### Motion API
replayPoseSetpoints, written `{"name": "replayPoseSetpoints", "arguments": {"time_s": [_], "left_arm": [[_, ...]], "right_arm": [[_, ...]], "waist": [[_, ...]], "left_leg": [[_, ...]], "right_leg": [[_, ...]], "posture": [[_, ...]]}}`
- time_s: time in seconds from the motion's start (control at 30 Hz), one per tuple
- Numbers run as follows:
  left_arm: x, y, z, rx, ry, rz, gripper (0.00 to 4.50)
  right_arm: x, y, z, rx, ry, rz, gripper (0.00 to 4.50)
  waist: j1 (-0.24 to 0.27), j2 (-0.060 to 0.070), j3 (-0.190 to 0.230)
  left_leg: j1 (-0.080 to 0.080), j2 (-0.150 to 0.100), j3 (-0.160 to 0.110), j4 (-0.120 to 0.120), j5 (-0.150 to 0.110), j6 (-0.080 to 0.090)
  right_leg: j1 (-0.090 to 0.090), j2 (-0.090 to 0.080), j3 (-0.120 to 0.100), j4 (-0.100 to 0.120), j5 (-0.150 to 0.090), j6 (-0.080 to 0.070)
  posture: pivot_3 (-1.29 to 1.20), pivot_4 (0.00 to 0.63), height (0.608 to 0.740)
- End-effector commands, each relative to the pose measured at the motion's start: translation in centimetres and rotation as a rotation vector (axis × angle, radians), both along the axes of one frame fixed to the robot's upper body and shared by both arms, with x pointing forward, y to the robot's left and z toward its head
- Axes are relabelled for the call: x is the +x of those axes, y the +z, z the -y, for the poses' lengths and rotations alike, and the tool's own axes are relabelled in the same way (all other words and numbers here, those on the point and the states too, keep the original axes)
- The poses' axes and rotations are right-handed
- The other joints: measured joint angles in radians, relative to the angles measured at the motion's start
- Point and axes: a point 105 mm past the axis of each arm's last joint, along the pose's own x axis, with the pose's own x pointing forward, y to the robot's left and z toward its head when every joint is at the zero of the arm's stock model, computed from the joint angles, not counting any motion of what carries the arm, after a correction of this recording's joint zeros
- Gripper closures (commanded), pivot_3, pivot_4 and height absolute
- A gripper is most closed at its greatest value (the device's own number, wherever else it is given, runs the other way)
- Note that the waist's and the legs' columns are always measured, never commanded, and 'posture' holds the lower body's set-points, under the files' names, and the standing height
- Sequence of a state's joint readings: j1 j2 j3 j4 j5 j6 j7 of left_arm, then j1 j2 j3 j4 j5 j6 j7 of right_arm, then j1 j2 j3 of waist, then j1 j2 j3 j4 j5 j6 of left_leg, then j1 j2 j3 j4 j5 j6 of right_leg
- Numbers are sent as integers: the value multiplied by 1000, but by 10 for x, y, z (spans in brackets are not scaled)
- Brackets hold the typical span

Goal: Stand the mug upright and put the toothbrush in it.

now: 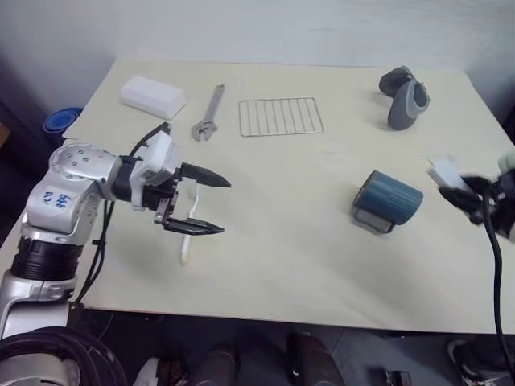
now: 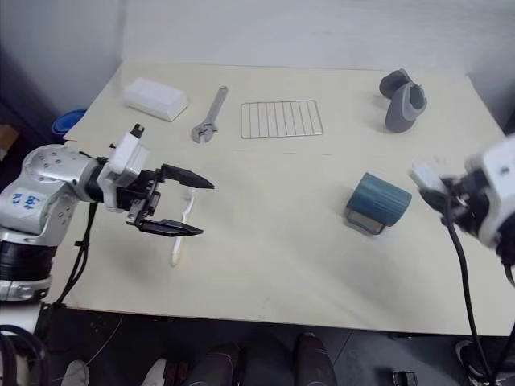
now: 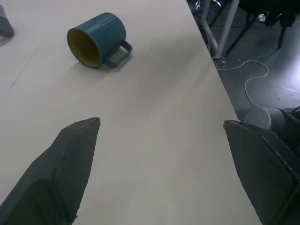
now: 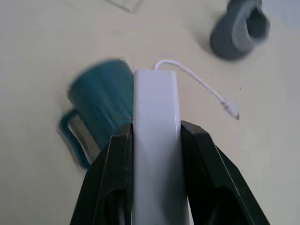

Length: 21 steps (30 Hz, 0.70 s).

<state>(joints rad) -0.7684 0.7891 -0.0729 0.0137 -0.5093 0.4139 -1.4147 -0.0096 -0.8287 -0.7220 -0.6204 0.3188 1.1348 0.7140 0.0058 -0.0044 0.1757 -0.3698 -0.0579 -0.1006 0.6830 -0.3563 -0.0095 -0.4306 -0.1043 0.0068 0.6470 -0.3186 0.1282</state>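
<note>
The dark teal mug (image 1: pixel 388 201) lies on its side at the table's right, its handle toward the front edge; in the left wrist view the mug (image 3: pixel 96 40) shows its yellowish mouth. The white toothbrush (image 1: pixel 184 248) lies on the table at the left. My left gripper (image 1: pixel 225 208) hovers high above the table, open and holding nothing, pointing right toward the mug. My right gripper (image 4: pixel 156 127) is at the table's right edge, beside the mug, shut on a white rectangular adapter (image 4: pixel 155 93) with a thin cable (image 4: pixel 206 86).
Grey curved objects (image 1: pixel 406 96) stand at the back right. A wire rack (image 1: pixel 281 117), a metal wrench (image 1: pixel 208 112) and a white box (image 1: pixel 153 95) lie along the back. The pale table (image 1: pixel 282 265) drops off at its front edge.
</note>
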Motion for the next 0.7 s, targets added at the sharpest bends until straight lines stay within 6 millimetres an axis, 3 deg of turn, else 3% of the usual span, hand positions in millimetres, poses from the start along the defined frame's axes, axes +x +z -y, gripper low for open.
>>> {"name": "replayPoseSetpoints", "arguments": {"time_s": [0.03, 0.17, 0.23, 0.4, 0.57, 0.7], "left_arm": [[-2, 15, 9, -35, -45, 40, 0], [-6, 20, 17, -46, -77, 52, 0], [-9, 23, 19, -52, -89, 52, 0], [-14, 25, 18, -56, -88, 48, 0], [-18, 21, 16, -47, -77, 41, 0], [-18, 21, 15, -43, -70, 40, 0]], "right_arm": [[-5, -17, 28, -26, -136, 50, 3463], [-8, -56, 54, -31, -249, 11, 3463], [-9, -65, 63, -34, -274, 7, 3463], [-6, -52, 69, -29, -281, 54, 1744], [4, -3, 41, -154, -147, 119, 186], [14, 18, -30, -148, 141, 124, 87]], "waist": [[-1, 0, 0], [-14, 0, 0], [-17, 0, 0], [-19, 1, 0], [-21, 3, 0], [-20, 3, 0]], "left_leg": [[0, 0, 0, 0, 0, 1], [2, 0, 2, 0, 1, 1], [3, 1, 2, 0, 1, 0], [3, 1, 2, 0, 1, 0], [3, 1, 2, 0, 1, 0], [3, 1, 2, 0, 1, 0]], "right_leg": [[0, 0, 0, 0, 0, 1], [0, 0, 2, 1, 1, 2], [0, 1, 3, 1, 1, 2], [0, 1, 3, 0, 1, 2], [0, 1, 3, 0, 1, 2], [1, 1, 3, -1, 1, 2]], "posture": [[0, 150, 740], [0, 150, 740], [0, 150, 740], [0, 150, 740], [0, 150, 740], [0, 150, 740]]}}
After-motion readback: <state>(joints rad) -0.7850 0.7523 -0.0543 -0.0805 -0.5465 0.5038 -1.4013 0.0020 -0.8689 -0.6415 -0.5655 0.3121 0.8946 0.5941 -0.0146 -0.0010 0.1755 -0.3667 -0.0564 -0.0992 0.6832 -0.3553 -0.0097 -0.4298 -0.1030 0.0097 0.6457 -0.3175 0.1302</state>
